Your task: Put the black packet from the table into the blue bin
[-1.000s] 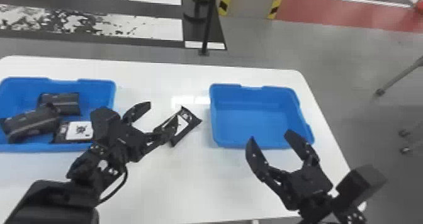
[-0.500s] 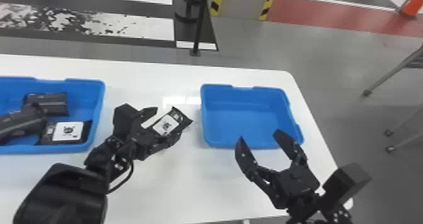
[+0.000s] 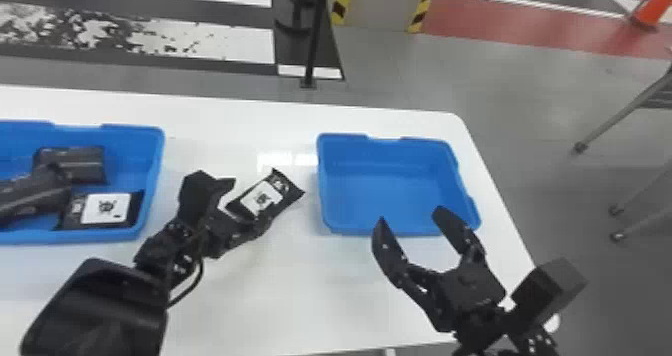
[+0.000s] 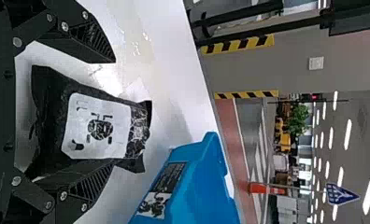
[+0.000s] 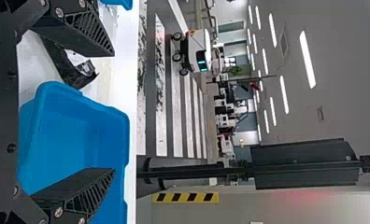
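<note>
Black packet: the flat, glossy black packet with a white printed label lies slantwise on the white, smooth-topped table, outside the bins and just beside the left wall of the right-hand bin.
Packet, against earlier frames: it keeps its place beside that bin; a second ago a black finger crossed its near left end, while now more of the white label shows.
Left gripper: the black two-fingered left gripper has moved in around the packet, one finger to each side. In the left wrist view the left gripper is spread, the packet between its fingers; one finger stands clear of it, and whether the other touches it I cannot tell.
Right-hand bin: the blue, rectangular plastic bin sits on the table near its right end, with a dark printed sticker on its outer wall in the left wrist view.
Right gripper: the black two-fingered right gripper is spread wide at that bin's near edge, the same place as before.
Left-hand bin: a second blue plastic bin holds two dark, bulky packets and a flat black one with a white label.
Floor beyond: a black upright pole stands behind the table, with an orange cone farther right.
</note>
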